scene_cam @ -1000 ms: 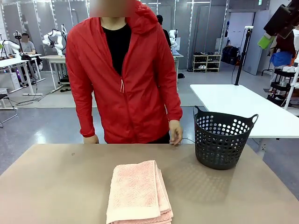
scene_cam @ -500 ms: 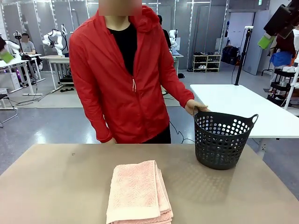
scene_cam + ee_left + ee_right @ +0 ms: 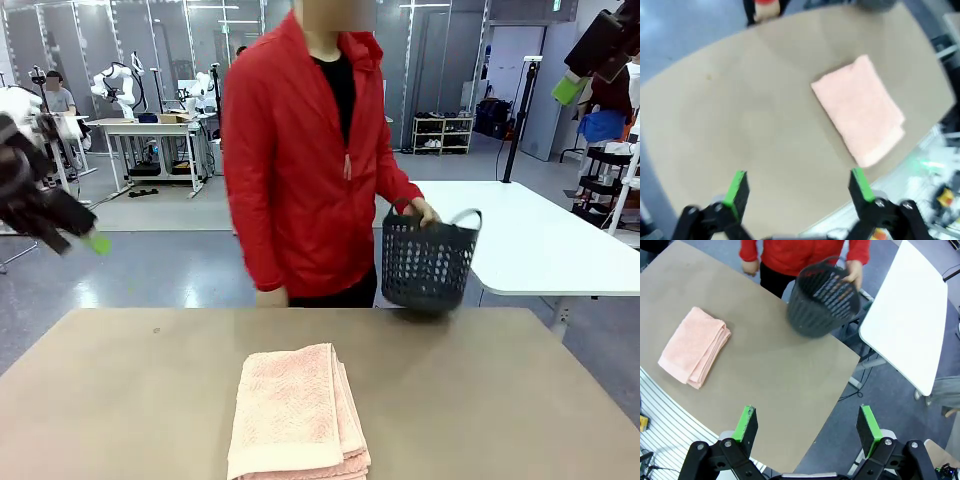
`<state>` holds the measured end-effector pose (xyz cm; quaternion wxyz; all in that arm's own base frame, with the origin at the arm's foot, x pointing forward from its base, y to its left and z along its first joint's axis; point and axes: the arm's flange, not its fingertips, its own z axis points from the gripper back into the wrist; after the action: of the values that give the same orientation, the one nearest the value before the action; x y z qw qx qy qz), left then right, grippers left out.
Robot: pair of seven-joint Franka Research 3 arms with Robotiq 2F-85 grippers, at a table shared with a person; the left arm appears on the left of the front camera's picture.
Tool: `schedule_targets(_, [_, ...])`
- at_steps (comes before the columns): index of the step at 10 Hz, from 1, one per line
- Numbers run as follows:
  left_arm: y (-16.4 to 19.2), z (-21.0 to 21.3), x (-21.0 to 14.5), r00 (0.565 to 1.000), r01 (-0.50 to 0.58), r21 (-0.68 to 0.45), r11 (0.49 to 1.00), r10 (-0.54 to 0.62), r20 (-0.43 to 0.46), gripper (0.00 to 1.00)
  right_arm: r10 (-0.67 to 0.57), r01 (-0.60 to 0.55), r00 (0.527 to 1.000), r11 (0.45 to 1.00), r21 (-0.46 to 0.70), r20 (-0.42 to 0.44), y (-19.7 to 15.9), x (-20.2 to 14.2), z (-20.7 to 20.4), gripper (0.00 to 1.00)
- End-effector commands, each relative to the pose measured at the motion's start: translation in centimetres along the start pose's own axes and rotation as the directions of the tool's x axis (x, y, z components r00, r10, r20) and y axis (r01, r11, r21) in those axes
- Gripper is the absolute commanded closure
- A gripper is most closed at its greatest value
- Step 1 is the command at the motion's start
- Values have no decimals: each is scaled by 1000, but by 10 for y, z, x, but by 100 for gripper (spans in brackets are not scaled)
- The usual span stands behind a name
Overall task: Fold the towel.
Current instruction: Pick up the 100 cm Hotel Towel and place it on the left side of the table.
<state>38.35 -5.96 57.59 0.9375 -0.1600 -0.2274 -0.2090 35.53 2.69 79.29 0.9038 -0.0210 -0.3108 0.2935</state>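
left gripper (image 3: 797,187) partway down, jaws wide; right gripper (image 3: 807,427) raised, jaws wide.

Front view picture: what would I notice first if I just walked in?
First, the person in the bright red jacket at the far side of the table, lifting a dark plastic basket full of holes by its rim, off the brown table. Next, the salmon-pink terry towel, folded into a neat stack at the near edge. Both robot grippers hang above with green-padded fingers spread open, holding nothing.

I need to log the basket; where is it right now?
In the front view the dark basket hangs from the person's hand at the table's far edge, right of the folded towel.
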Motion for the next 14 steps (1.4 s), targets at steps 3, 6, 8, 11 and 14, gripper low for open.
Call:
schedule_targets(3, [-6, -130, -30, 998, -41, -255, 966, 50, 27, 0, 4, -4, 1000, 1000, 0, 3, -2, 0, 1, 0])
schedule_targets(6, [-14, -225, -49, 982, -169, -413, 895, 187, 5, 0, 4, -4, 1000, 1000, 0, 3, -2, 0, 1, 0])
schedule_targets(8, [-21, -263, -64, 974, -197, -468, 861, 226, 6, 0, 4, -4, 1000, 1000, 0, 3, -2, 0, 1, 0])
schedule_targets(11, [-26, -297, -84, 954, -250, -536, 806, 301, 8, 0, 4, -4, 1000, 1000, 0, 3, -2, 0, 1, 0])
schedule_targets(14, [-29, -323, -99, 943, -282, -565, 776, 331, -16, 0, 4, -4, 1000, 1000, 0, 3, -2, 0, 1, 0])
